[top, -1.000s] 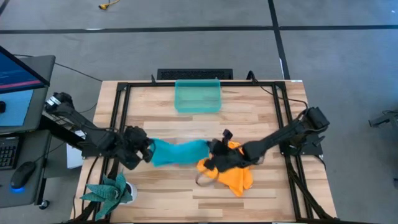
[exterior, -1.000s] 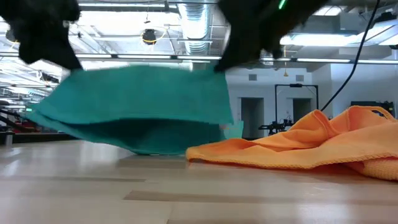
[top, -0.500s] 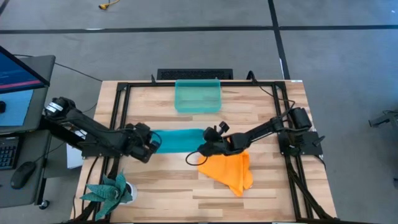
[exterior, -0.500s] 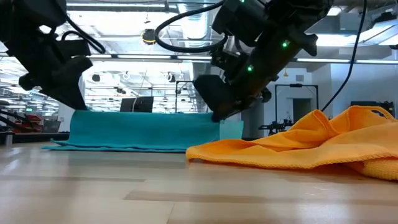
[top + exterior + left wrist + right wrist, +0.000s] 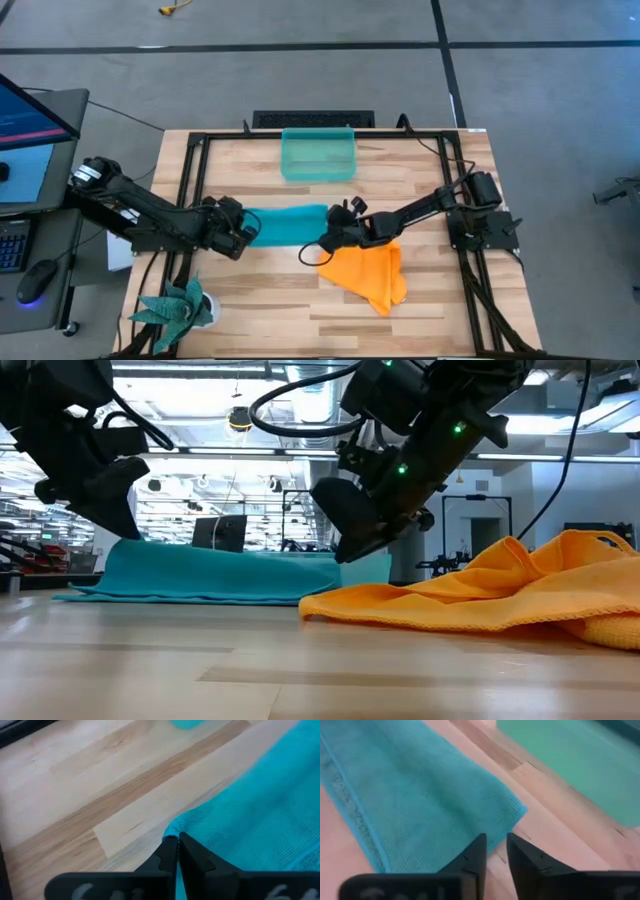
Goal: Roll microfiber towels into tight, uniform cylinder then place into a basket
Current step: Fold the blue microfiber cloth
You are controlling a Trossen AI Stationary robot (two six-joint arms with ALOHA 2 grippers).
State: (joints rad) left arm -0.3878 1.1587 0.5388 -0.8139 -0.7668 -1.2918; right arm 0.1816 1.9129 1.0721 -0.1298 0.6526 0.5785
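The teal-blue towel [image 5: 288, 224] lies as a long strip across the table's middle, between my two grippers. My left gripper [image 5: 250, 229] is shut on its left end [image 5: 177, 847]. My right gripper [image 5: 330, 234] is slightly open just above the towel's right end. Its fingers [image 5: 480, 852] stand over the edge near the corner [image 5: 519, 813], which lies flat on the wood. The orange-yellow towel [image 5: 370, 275] lies crumpled on the table near the right gripper. The teal-green basket [image 5: 318, 155] stands at the table's far middle. My left gripper pinches the teal towel's left end by its edge [image 5: 172, 831] between its two fingers. The fingers come from the table's left, slanting down. That end rises a little to the fingers [image 5: 120, 542]. The rest of the strip lies slack on the table.
A green spiky plant in a white pot [image 5: 180, 305] stands at the near left corner. A black frame [image 5: 195, 180] runs around the table top. There is bare wood between the teal towel and the basket, and along the near edge.
Both grippers have carried the teal towel, which hung lifted between them, toward the table's far edge and down. It is now stretched out as a strip on the table. In the last half second its right part has sunk lower, while the left end stays raised.
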